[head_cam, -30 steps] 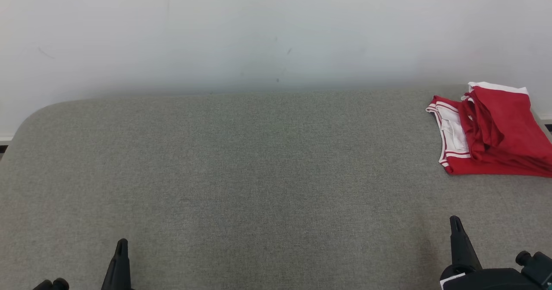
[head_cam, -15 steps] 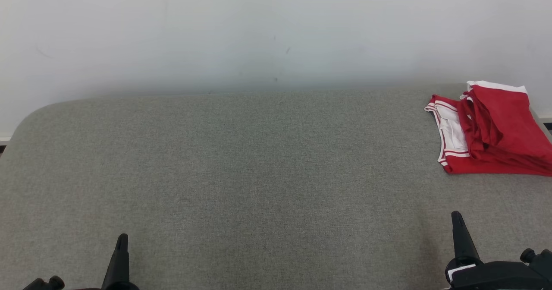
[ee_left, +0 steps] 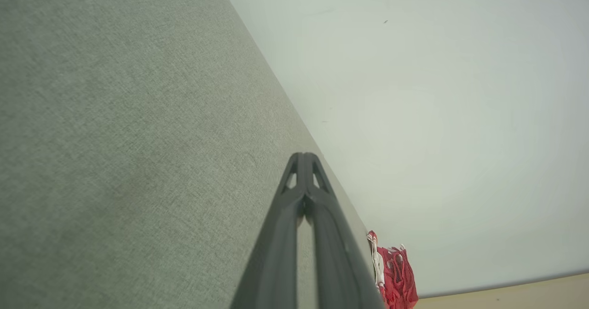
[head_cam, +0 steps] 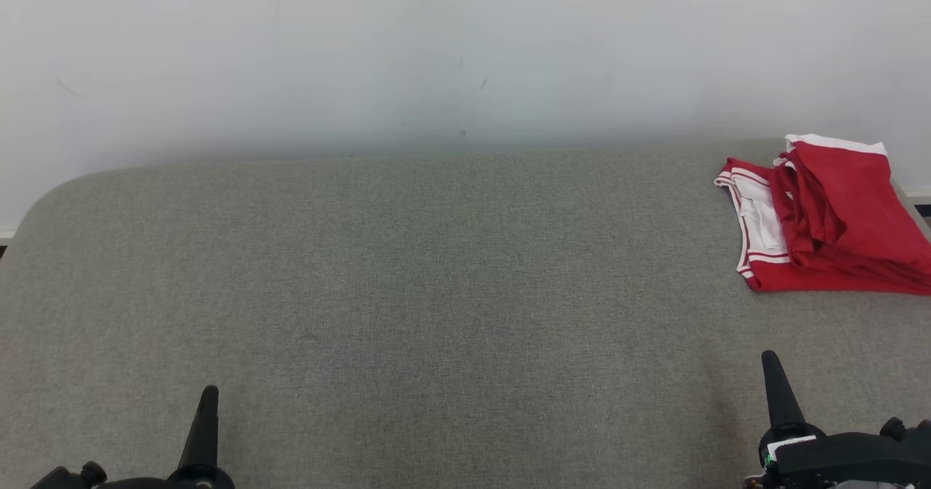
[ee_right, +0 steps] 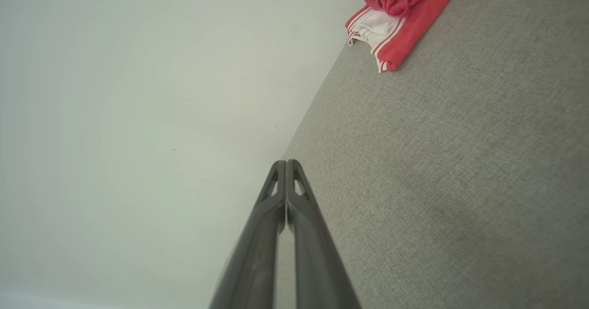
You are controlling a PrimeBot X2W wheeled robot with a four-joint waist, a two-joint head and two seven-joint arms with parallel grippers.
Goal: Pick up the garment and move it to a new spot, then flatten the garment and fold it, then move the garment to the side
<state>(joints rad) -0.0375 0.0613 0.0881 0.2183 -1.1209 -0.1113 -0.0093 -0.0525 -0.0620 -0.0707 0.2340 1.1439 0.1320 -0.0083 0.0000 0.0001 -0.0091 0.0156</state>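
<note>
The red garment point(head_cam: 829, 220) lies folded at the far right of the desk point(head_cam: 436, 292); my left pincer point(head_cam: 209, 402) and right pincer point(head_cam: 772, 372) sit near, both pressed together, empty; moving it aside looks done; next, I'd just keep clear.

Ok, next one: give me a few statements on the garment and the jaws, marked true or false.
1. The red garment lies at the far right of the grey surface. True.
2. The right jaws grip the garment. False: they are shut on nothing, apart from it.
3. The left jaws are shut. True.
4. The garment is spread flat in the middle of the surface. False: it sits bundled at the far right.
</note>
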